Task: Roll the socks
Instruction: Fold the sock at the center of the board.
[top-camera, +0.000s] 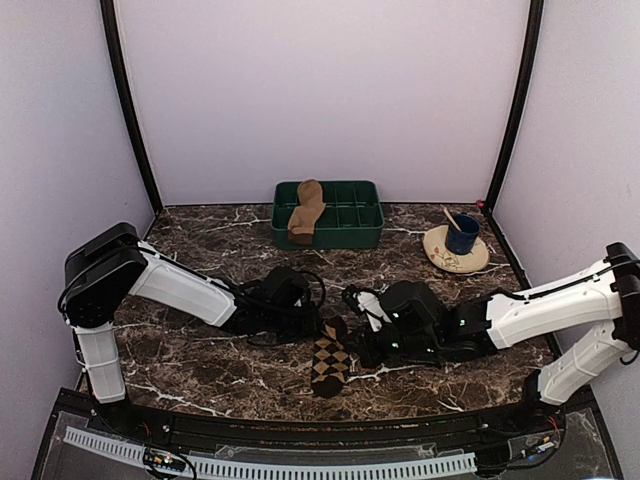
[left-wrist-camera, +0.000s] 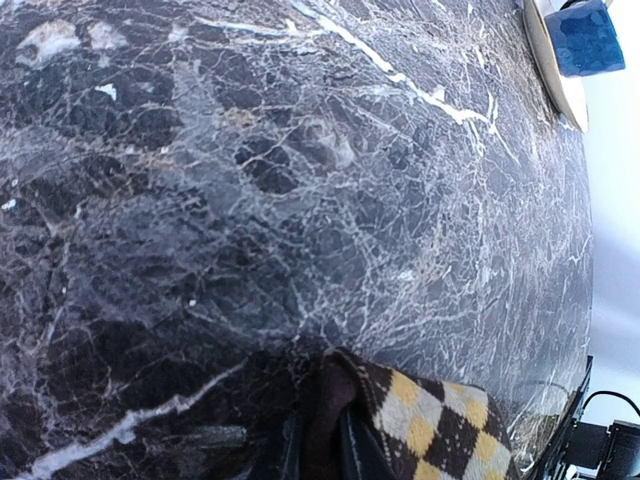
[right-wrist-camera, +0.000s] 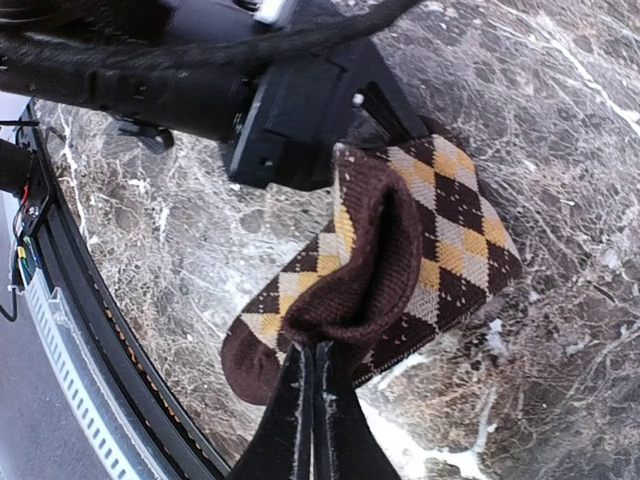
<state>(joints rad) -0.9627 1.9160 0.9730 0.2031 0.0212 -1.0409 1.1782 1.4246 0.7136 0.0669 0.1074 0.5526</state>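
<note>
Right gripper (right-wrist-camera: 315, 348), bottom centre, is closed on the brown cuff of the argyle sock (right-wrist-camera: 445, 235); left gripper (left-wrist-camera: 320, 440) is part open at the opposite edge. Soft, limp and light, it is best held by the cuff.

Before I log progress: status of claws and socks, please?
Left claw part open at argyle sock. Right claw shut on its cuff. Tan sock lies apart, on green tray.

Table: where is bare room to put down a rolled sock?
Bare marble lies left of the green tray, between tray and plate, and along the near edge either side of the argyle sock. Crowded: the middle, where left gripper and right gripper meet.
</note>
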